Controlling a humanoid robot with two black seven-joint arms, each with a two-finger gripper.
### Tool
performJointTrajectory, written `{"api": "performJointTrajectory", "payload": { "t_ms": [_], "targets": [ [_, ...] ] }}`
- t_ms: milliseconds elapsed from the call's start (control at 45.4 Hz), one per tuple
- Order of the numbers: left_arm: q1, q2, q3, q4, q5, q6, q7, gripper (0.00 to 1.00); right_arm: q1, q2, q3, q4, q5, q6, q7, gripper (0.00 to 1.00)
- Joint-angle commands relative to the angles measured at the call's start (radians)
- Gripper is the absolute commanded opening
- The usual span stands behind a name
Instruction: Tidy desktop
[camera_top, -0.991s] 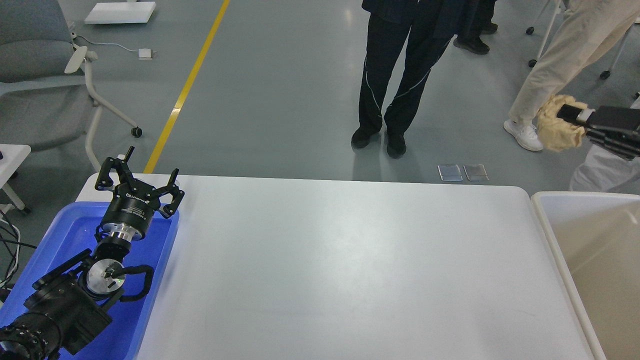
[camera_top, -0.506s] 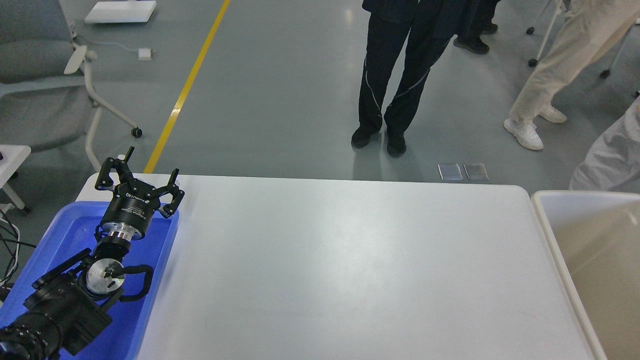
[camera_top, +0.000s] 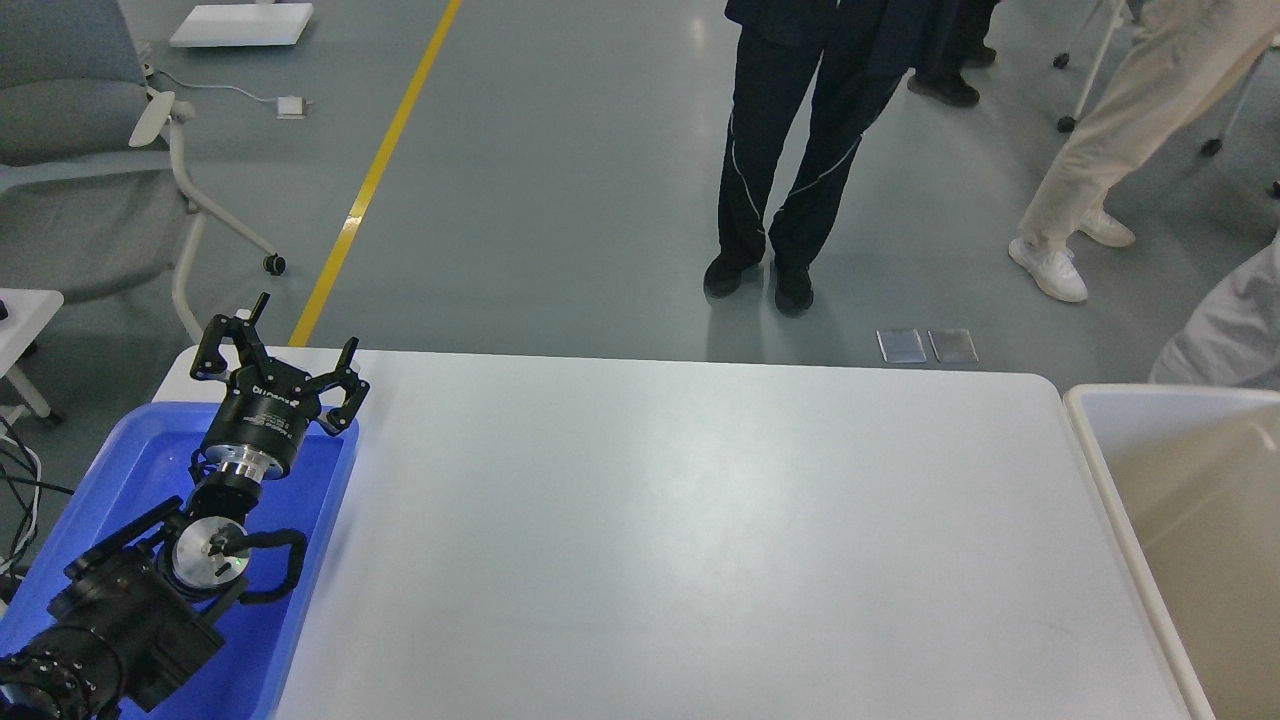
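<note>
The desktop (camera_top: 700, 540) is a wide white tabletop with rounded corners that fills most of the head view. My left gripper (camera_top: 280, 352) is open and holds nothing. It hangs over the far right corner of the blue tray (camera_top: 130, 455), at the desktop's far left. My right gripper is out of view.
A beige white-rimmed bin (camera_top: 1095, 450) stands against the desktop's right edge. Beyond the far edge, several people (camera_top: 790, 150) stand on the grey floor. A grey chair (camera_top: 90, 160) and a yellow floor line (camera_top: 370, 180) are at the far left.
One second ago my right gripper held a crumpled beige thing at the right edge above the bin. It has since left the view. My left arm has not moved.
</note>
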Motion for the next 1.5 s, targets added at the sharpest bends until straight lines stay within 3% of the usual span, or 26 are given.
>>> {"api": "performJointTrajectory", "payload": {
  "t_ms": [0,154,308,705,1233,1255,1343,1387,1475],
  "targets": [
    [0.001,0.0,0.0,0.0,0.0,0.0,0.0,1.0,-0.061,0.114,0.009,-0.112,0.021,-0.088,-0.13,0.0],
    [0.0,-0.001,0.0,0.0,0.0,0.0,0.0,1.0,-0.096,0.148,0.009,-0.112,0.071,-0.162,-0.167,0.0],
    [0.0,-0.001,0.0,0.0,0.0,0.0,0.0,1.0,-0.15,0.197,0.01,-0.112,0.082,-0.234,-0.169,0.0],
    [0.0,0.0,0.0,0.0,0.0,0.0,0.0,1.0,-0.248,0.298,0.012,-0.111,0.12,-0.271,-0.169,0.0],
    [0.001,0.0,0.0,0.0,0.0,0.0,0.0,1.0,-0.279,0.318,0.006,-0.105,0.122,-0.276,-0.167,0.0],
    [0.001,0.0,0.0,0.0,0.0,0.0,0.0,1.0,-0.279,0.318,0.001,-0.105,0.122,-0.279,-0.166,0.02],
    [0.001,0.0,0.0,0.0,0.0,0.0,0.0,1.0,-0.277,0.318,-0.005,-0.106,0.122,-0.308,-0.166,0.57],
    [0.001,0.0,0.0,0.0,0.0,0.0,0.0,1.0,-0.277,0.317,-0.005,-0.105,0.122,-0.319,-0.164,0.78],
    [0.001,0.0,0.0,0.0,0.0,0.0,0.0,1.0,-0.271,0.317,-0.005,-0.103,0.122,-0.323,-0.164,0.9]
  ]
}}
